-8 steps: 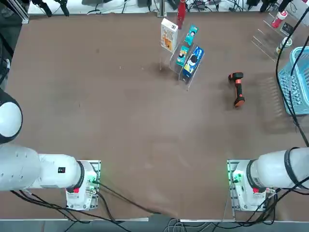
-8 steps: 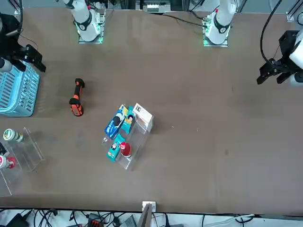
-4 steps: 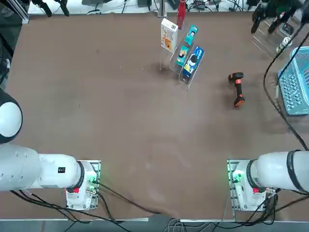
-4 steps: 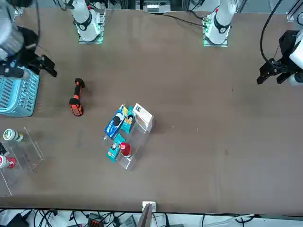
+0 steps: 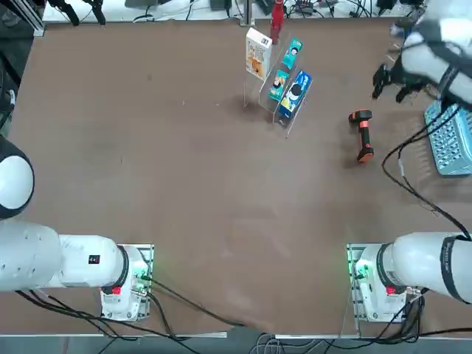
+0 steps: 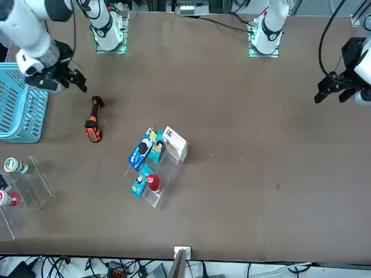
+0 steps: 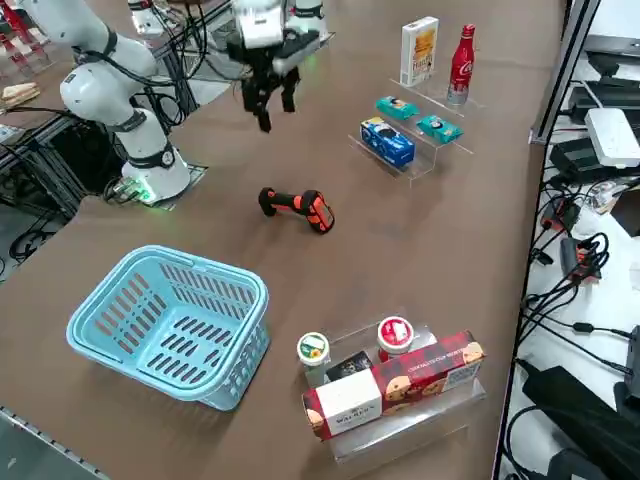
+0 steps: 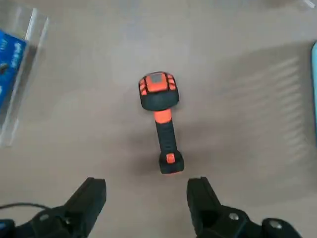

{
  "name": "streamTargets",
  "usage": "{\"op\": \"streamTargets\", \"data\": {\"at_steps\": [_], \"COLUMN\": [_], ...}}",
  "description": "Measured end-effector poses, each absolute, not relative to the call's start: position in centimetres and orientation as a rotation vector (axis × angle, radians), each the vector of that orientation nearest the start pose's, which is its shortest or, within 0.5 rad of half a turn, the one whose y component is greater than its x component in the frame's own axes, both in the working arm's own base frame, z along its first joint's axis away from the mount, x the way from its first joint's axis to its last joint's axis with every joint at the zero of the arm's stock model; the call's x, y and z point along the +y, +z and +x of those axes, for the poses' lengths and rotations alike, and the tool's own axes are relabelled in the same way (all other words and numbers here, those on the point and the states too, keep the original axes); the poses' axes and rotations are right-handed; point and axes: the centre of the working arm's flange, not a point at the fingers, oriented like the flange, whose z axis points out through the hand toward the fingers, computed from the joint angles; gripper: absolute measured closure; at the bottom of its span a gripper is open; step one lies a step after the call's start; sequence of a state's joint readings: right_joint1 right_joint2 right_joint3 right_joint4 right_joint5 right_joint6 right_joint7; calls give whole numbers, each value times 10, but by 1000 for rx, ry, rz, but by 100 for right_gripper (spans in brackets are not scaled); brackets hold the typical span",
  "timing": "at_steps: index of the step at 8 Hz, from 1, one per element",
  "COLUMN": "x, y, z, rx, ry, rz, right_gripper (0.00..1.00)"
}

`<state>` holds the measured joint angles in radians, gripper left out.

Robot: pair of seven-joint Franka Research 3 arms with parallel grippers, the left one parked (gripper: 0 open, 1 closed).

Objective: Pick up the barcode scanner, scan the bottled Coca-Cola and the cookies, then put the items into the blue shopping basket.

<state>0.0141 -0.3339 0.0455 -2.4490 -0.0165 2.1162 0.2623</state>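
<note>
Wrist view: gun-shaped barcode scanner point(image 8: 161, 129), orange-black.

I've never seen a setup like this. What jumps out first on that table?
Probably the barcode scanner, orange and black, lying alone on the brown table, with the right gripper hanging above it, jaws open. Next comes the blue shopping basket at the table's edge, beside the scanner. On a clear stand across the table, the bottled Coca-Cola and a white box stand upright behind small packets.

even bright overhead light; soft shadows beside the scanner point(image 8: 161, 126) and basket point(image 7: 170, 320); moving arm slightly blurred.
</note>
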Motion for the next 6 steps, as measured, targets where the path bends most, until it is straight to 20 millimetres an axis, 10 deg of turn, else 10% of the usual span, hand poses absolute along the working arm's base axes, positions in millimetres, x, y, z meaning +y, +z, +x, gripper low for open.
{"op": "streamTargets", "data": {"at_steps": [6], "x": [-5], "y": [311], "z": [402], "rx": [328], "ry": [-108], "rz": [-3136], "right_gripper": [0]}}
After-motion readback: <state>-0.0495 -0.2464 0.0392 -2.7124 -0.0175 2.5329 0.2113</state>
